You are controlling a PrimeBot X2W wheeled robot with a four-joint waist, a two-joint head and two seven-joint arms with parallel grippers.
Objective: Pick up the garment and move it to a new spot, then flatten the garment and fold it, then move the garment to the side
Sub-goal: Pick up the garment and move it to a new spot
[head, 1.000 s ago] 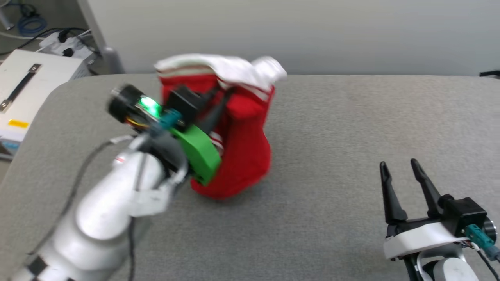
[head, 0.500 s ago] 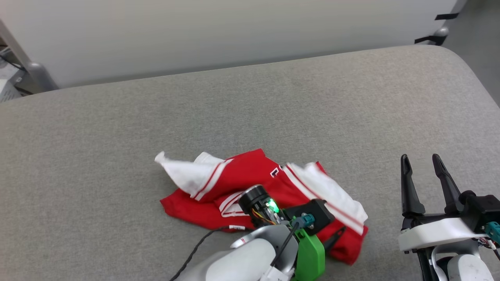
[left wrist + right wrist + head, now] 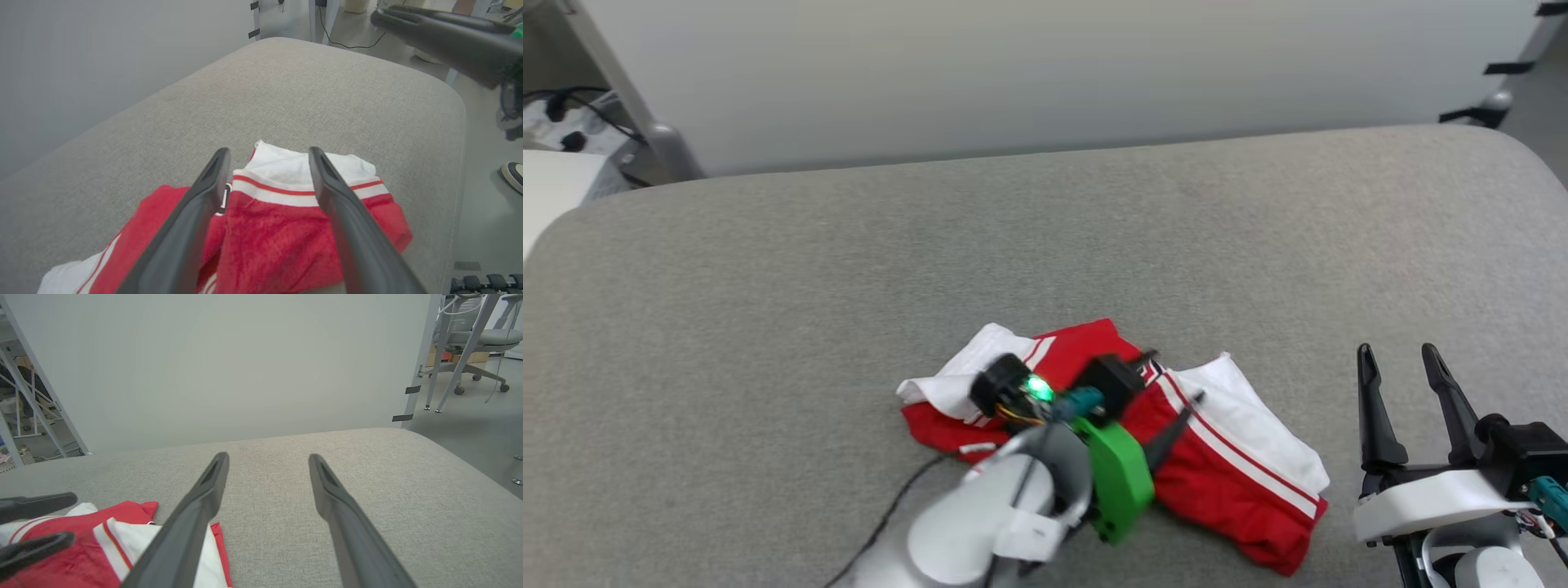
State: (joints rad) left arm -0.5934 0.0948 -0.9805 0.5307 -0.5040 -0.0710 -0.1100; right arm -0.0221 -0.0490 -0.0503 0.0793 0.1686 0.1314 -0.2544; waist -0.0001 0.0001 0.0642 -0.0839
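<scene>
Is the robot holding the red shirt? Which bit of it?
No, nothing is held. The left gripper hovers open over the shirt; the right gripper is open beside it.

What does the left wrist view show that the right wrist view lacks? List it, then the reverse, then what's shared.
Left wrist: a shoe on the floor beside the cushion. Right wrist: an office chair and a slanted metal frame. Shared: the crumpled garment, the grey cushion, the grey wall, and the open left gripper over the garment.
</scene>
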